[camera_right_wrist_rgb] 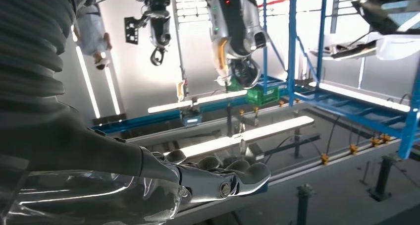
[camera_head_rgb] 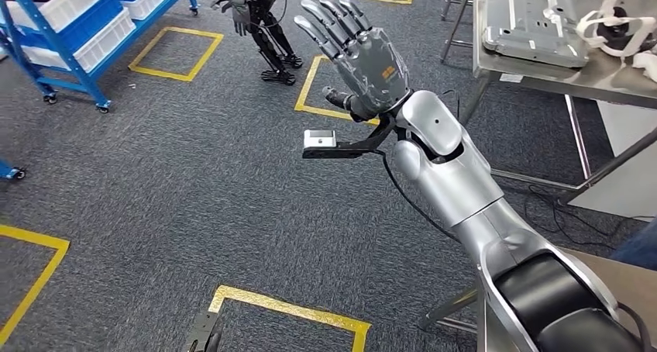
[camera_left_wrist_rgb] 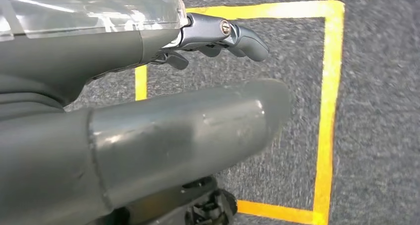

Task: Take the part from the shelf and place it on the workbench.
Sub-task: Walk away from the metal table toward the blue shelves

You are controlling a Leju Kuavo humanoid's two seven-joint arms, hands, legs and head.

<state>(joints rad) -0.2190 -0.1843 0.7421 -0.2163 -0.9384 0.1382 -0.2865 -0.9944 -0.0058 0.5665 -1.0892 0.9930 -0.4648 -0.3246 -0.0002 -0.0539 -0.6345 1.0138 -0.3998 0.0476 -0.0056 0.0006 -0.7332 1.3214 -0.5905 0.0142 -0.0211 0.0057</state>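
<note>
Part, as far as I can judge, is the grey metal plate (camera_head_rgb: 534, 22) that lies flat on the workbench (camera_head_rgb: 573, 77), upper right of the head view. I cannot be sure it is the task's part and not another one. White straps or similar lie beside it at the right edge.

Right hand (camera_head_rgb: 360, 53) is raised in the upper middle of the frame w/ fingers stretched and spread, palm away from the camera, and it holds nothing. It hangs over the carpet, left of the bench and well apart from the plate. Left hand (camera_left_wrist_rgb: 148, 136) hangs low over a yellow floor mark (camera_left_wrist_rgb: 324, 111). Thumb and fingers are apart and nothing is between them, so it is also free.

Shelf (camera_head_rgb: 36, 77), blue frame w/ white bins (camera_head_rgb: 77, 11), stands at the upper left, far from both hands. Another robot (camera_head_rgb: 263, 18) stands at the top middle.

Judgement: either the placing is done, or a new fetch begins. If a fetch:
- turn the body to the shelf first, don't only stretch the arm.
- keep the fingers wide till they are around the part, then close.
- carry it level, and lower the arm before walking, bc the other robot is near the path.
</note>
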